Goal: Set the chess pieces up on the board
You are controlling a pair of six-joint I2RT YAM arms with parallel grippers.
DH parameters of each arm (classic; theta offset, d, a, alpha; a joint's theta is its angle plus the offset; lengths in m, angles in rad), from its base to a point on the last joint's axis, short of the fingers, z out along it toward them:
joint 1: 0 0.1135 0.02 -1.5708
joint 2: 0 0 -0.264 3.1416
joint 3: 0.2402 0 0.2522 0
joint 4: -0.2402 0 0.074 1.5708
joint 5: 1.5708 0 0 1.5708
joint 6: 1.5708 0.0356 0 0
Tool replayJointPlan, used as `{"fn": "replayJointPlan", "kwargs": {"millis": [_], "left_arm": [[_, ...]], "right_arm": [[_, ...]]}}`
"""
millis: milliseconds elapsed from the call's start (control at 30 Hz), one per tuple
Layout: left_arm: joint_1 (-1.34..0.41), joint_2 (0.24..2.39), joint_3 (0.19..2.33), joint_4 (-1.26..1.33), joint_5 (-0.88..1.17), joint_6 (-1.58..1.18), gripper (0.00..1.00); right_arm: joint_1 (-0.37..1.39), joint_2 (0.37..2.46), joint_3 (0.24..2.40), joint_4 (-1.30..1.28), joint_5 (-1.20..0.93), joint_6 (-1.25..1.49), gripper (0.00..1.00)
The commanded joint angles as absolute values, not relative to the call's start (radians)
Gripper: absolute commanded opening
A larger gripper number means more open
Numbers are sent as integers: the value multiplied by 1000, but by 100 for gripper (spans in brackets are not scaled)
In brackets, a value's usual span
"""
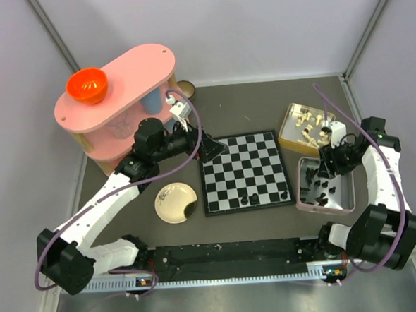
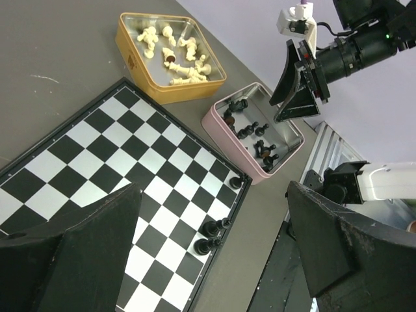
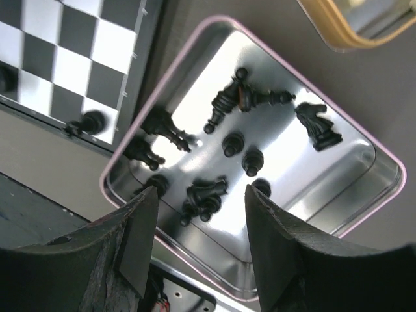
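Pieces [image 3: 227, 104] lie in the tin [image 3: 338, 175] at frame centre, directly below the right gripper [image 3: 201, 193], half-open and empty; the left gripper [image 2: 214, 240], wide open, is farther off over the board [image 2: 162, 169].

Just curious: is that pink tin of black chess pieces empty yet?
Not empty. Roughly ten black chess pieces lie scattered inside the pink tin.

From my feed, the dark grey-brown table [image 1: 127, 224] carries the board [image 1: 246, 171] flat at its middle. A round cream plate [image 1: 174, 202] sits just beside the board's near left corner. 2 tins lie on the right: a pink tin [image 1: 324, 210] just beside the board and a yellow tin [image 1: 284, 126] behind it. A pink stand [image 1: 129, 76] occupies the far left.
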State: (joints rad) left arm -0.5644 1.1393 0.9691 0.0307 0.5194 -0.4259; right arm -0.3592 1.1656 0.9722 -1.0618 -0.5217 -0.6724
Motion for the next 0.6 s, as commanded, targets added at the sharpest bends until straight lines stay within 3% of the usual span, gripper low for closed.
{"fn": "replayJointPlan", "kwargs": {"millis": [0,267,567], "left_arm": [[-561,1172,1025,86,566,-367,99],[-561,1216,1046,46,577,-299,99],[-561,1235,1060,8,574,-262,99]], "right_arm": [[-388,1247,969,-1029,-427,-765,55],[-391,1377,973,-888,-272,-873,52],[-391,1503,988,-766,-250,-933,49]]}}
